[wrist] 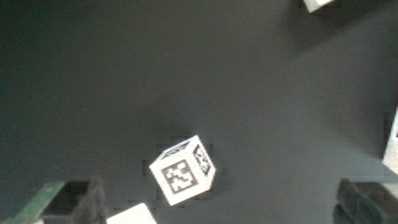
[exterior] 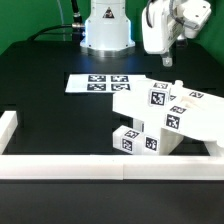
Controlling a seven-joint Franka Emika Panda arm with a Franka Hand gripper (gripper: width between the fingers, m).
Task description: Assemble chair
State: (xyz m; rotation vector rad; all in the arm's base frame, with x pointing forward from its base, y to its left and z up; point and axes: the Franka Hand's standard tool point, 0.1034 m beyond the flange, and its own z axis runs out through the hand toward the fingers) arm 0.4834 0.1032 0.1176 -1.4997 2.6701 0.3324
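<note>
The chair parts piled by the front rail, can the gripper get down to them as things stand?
Probably yes. The gripper hangs over bare table behind the chair parts with open, empty jaws, and nothing shows between them. The pile is tilted and tightly stacked, so a clean grip may be awkward.

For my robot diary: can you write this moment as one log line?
tool: open, empty, raised | chair parts: clustered on table by border rail | marker board: flat

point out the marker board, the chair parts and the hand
marker board (exterior: 98, 83), exterior view, its flat tagged top
chair parts (exterior: 170, 118), exterior view, tagged panel in the pile
hand (exterior: 170, 55), exterior view, between its fingertips
</note>
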